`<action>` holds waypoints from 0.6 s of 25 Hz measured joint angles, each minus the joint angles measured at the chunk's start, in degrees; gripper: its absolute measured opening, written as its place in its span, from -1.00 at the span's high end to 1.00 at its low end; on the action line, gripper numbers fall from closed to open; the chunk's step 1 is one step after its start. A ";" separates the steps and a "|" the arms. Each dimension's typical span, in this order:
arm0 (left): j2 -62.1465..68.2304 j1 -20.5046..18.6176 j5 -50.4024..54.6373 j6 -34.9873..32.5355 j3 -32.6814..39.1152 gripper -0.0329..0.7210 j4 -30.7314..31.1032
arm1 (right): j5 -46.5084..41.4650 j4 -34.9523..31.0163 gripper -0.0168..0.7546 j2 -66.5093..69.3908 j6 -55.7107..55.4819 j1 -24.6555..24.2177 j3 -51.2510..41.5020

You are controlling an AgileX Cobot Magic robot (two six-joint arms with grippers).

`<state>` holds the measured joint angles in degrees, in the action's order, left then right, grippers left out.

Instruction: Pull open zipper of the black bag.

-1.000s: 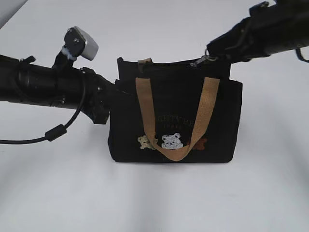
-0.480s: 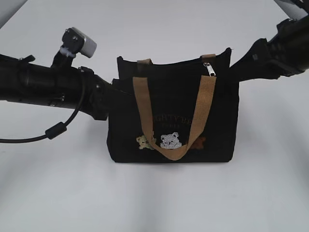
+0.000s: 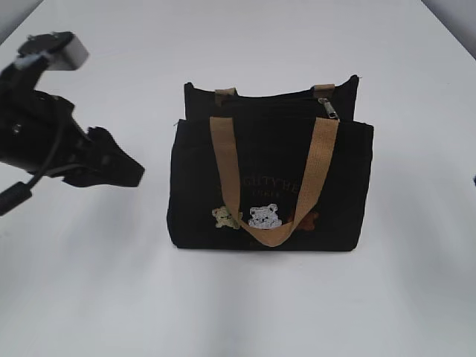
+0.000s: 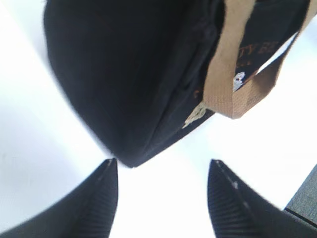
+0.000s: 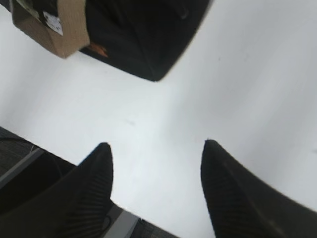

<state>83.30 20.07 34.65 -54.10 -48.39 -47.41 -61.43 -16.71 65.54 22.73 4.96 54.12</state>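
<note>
The zipper [image 3: 282,95] ran along the top edge of the black bag [image 3: 271,178], with its silver pull tab [image 3: 329,108] lying at the right end, just above where the front handle [image 3: 271,182] met the fabric. The bag stood upright near the middle of the white table [image 3: 238,312], front face toward the exterior camera. The zipper appeared drawn to the right end, so the task was judged complete or nearly so, and the step in hand was withdrawal. The left tool [image 4: 163,196] stood released, its jaws apart with nothing between them, well clear of the bag's left side in the exterior view and pointed at a lower corner of the bag in its wrist view. The right tool [image 5: 156,191] was likewise released and empty, hovering over bare table with a corner of the bag near; it did not show in the exterior view. To finish well, both arms should back off without brushing the handles or tipping the bag. Lettering on the front, faint gold, read in part "GHTY" and "BE"; the handle hid the rest. Three small bear patches [image 3: 264,217] sat beneath it. No brand could be read.
</note>
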 joint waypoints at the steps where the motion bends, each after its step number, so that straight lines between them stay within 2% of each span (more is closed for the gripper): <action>1: -2.51 0.00 0.99 7.86 0.05 -0.16 4.59 | -0.51 1.01 -0.19 -2.52 -1.54 0.00 -1.69; 3: -7.55 0.00 4.10 20.13 0.04 0.00 13.83 | -1.18 2.46 -0.19 -7.62 -4.29 0.00 -5.45; 5: -13.89 0.00 8.47 29.20 0.04 0.14 19.44 | -1.58 3.44 -0.18 -13.77 -6.00 0.00 -9.93; 9: -27.57 0.00 14.77 38.49 0.04 0.27 25.52 | -2.58 4.96 -0.14 -28.14 -7.46 0.00 -17.84; 15: -48.14 0.00 22.67 45.81 0.04 0.29 32.95 | -3.50 7.96 -0.11 -43.19 -10.71 0.00 -24.60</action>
<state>35.16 20.07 57.31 -8.29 -48.34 -14.46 -64.94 -8.75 22.35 12.02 4.96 29.52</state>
